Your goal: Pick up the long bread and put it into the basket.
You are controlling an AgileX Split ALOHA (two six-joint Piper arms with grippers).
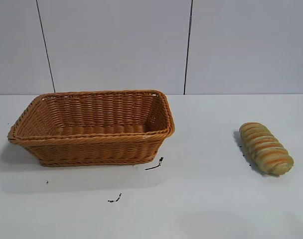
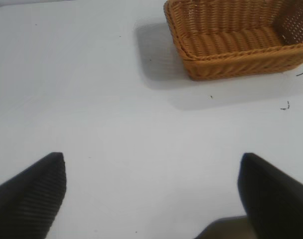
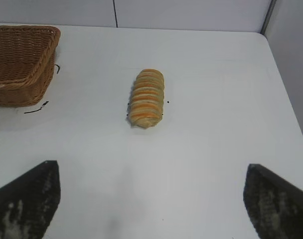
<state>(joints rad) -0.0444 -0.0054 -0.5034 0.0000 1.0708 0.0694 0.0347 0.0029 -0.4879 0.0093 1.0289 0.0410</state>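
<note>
Basket (image 2: 236, 42) cut by the left wrist view's edge, only one end of it (image 3: 22, 64) within the right wrist view, both arms outside the exterior view, small dark marks (image 1: 154, 165) on the worktop (image 1: 201, 199) too small to identify

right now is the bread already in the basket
No, the long bread lies on the white table, well off to the right of the basket, which holds nothing in the exterior view.

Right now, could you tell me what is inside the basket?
Nothing shows inside the basket: only its bare woven floor and walls. The near wall hides a strip of the floor. The long bread lies outside on the table.
</note>
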